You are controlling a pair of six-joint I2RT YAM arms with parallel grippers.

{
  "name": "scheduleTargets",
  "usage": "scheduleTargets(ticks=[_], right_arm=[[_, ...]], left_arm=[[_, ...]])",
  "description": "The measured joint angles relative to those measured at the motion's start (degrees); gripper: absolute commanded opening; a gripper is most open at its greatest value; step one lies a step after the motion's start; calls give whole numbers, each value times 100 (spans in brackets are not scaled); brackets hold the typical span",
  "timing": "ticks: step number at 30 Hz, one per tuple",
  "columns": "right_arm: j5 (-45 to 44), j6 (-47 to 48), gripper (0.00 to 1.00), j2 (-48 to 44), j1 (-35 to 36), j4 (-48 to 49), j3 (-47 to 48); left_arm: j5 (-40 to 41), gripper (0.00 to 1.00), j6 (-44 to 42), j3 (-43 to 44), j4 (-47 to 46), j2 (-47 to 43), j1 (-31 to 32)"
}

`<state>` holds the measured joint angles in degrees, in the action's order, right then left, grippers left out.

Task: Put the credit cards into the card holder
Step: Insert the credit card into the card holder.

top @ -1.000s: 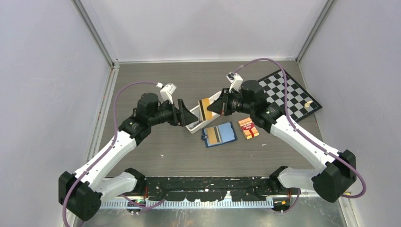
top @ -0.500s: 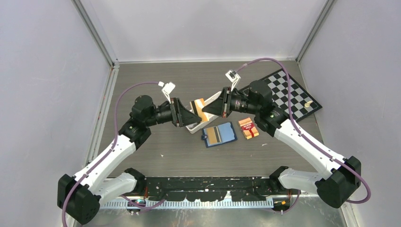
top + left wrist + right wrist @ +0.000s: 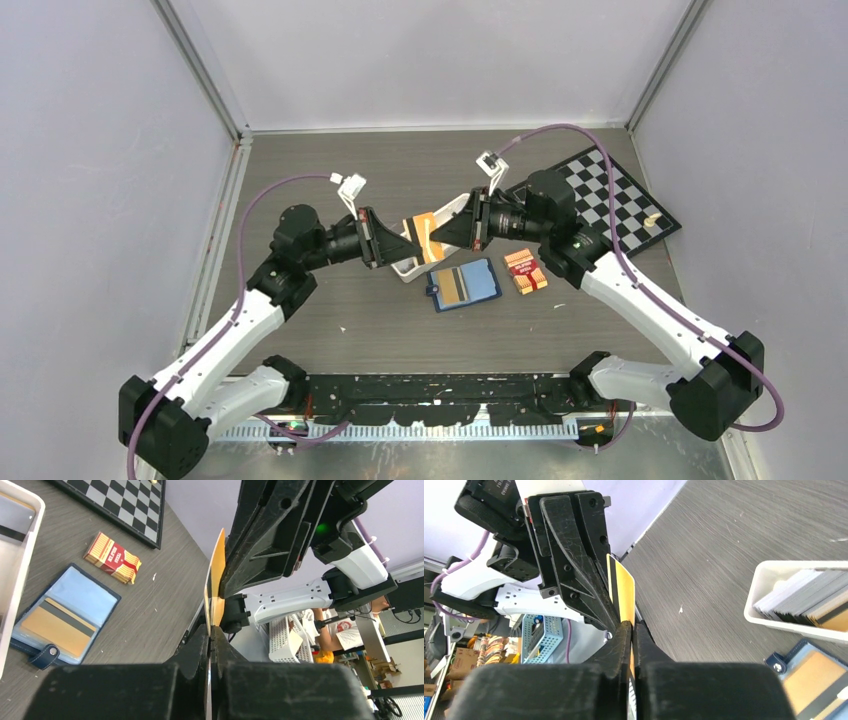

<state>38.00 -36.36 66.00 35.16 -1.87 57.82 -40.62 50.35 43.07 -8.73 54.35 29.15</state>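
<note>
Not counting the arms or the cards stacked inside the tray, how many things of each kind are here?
Gold cards: 2 (held card, slotted card)
Card holder: 1
White tray: 1
Red pack: 1
Chessboard: 1
Small pale piece: 1
Total: 7

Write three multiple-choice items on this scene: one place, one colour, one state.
1. The pack lies: A on the holder; B left of the holder; C right of the holder.
2. The card between the left claw and right claw is: A white; B gold; C green.
3. The holder is: A open flat; B shut; C standing on edge.
Key: 1 C, the pack sits off the holder's right edge; 2 B, both wrist views show a gold face; 3 A, its blue inside faces up.
</note>
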Motion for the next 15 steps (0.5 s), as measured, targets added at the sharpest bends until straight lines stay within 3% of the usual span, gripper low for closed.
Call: scheduleTargets(ticks=[5,11,15], right_arm=[[-321,258,50,-98,-63,-699,-37],[-560,343,63,-297,-1036,-1375,-675],[-752,321,65,-249,-1742,-1668,-1386]], left_arm=[[87,0,-98,-35,50,140,24],[651,0,-284,-155,313,911,103],[955,0,-249,-348,332,1716,433]])
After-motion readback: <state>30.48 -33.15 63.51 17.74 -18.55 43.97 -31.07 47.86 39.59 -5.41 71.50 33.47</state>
